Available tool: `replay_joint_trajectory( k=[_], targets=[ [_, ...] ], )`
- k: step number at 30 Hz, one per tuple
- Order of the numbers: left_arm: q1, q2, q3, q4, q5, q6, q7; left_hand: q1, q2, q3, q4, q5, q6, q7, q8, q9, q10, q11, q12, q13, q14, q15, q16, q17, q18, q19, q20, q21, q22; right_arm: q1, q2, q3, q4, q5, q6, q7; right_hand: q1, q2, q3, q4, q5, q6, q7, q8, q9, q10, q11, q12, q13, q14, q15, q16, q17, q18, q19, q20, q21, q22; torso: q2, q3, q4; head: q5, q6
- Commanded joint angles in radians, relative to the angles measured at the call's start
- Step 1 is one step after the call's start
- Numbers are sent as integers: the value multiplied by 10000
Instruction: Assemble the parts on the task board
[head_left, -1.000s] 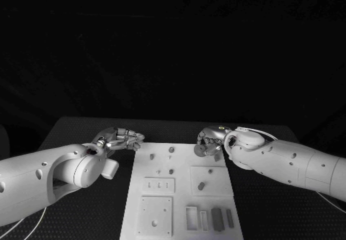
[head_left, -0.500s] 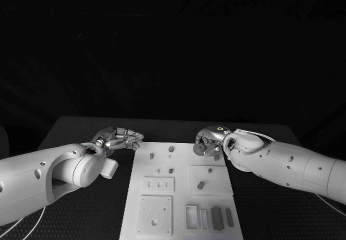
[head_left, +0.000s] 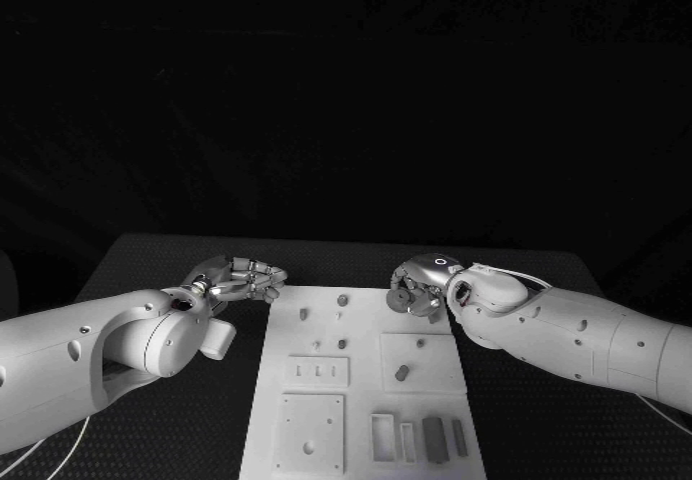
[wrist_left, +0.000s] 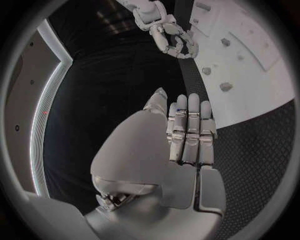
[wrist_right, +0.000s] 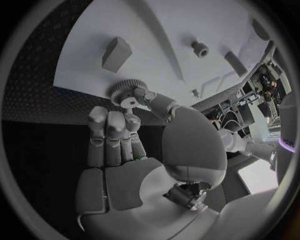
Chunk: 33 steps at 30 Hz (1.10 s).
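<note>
1. You have one black counter, and one white task board lies along its middle, reaching to its near edge.
2. Two hands hover at the board's far end: the left hand just off the far left corner, with its fingers curled in together and nothing in them.
3. Your right hand is over the far right corner, and its fingers pinch one small toothed gear at their tips, above the board.
4. On the board you can count two raised square plates and two open rectangular frames near the near edge.
5. Beside the frames lie two dark bars; several small pegs stand towards the far end, too small to count surely.
</note>
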Motion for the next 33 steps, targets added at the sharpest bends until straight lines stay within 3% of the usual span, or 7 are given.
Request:
replay_joint_trajectory(
  k=[1,5,10,12,26,33],
  targets=[
    [15,-7,5,39,-45,121,53,35,-19,34,12,24,-8,48,-45,12,26,68,-50,17,21,25,-57,16,171,-38,4,40,184,-110,-51,-76,178,-337,283,-133,-114,-18,43,13,96,1106,20,63,35,-356,-148,67,-23,21,-66,57,-10,619,83,18,58,72,-2,-1,-2,7,5],
    [16,-18,5,48,-45,116,54,33,-20,33,11,23,-7,49,-48,15,27,68,-52,18,21,25,-60,19,171,-39,4,41,183,-38,-133,-58,468,-521,136,-312,-155,-53,32,33,108,1135,10,72,41,-331,-159,68,-42,38,-75,60,-16,619,105,12,70,67,-4,-7,3,-3,13],
    [16,-13,6,46,-45,115,62,29,-19,34,12,22,-7,51,-51,18,28,68,-55,20,22,25,-63,23,171,-41,4,42,182,15,-227,51,948,-1086,-429,-1177,-206,-144,41,112,72,1166,-4,75,46,-281,-172,67,-78,74,-86,62,-32,619,147,-1,83,53,-6,-10,9,-30,32],
    [16,-11,6,46,-45,113,63,29,-19,34,11,22,-7,51,-52,20,28,69,-55,20,22,25,-63,24,171,-42,4,43,182,51,-261,61,1093,-1269,-567,-1373,-171,-264,165,220,-168,1228,-25,88,54,-227,-195,52,-130,115,-103,50,-62,619,182,-16,84,30,-4,-4,9,-13,32],
    [16,6,5,11,-45,113,64,27,-18,37,10,22,-6,52,-60,28,30,69,-62,24,22,25,-72,34,172,-45,4,46,180,133,-415,247,2448,-1848,-823,-1782,-193,-395,271,393,-444,1342,-65,113,72,-136,-230,40,-205,196,-132,36,-109,619,249,-38,110,6,-1,7,15,64,64],
    [16,16,5,-3,-45,110,73,24,-20,37,10,22,-5,53,-65,33,30,70,-67,26,23,26,-76,39,172,-47,5,47,179,131,80,246,2568,-2235,-816,-1880,-208,-422,285,397,-533,1328,-66,95,67,-116,-233,32,-225,217,-138,30,-123,619,260,-48,117,3,-1,-5,-8,101,81]
  ],
)
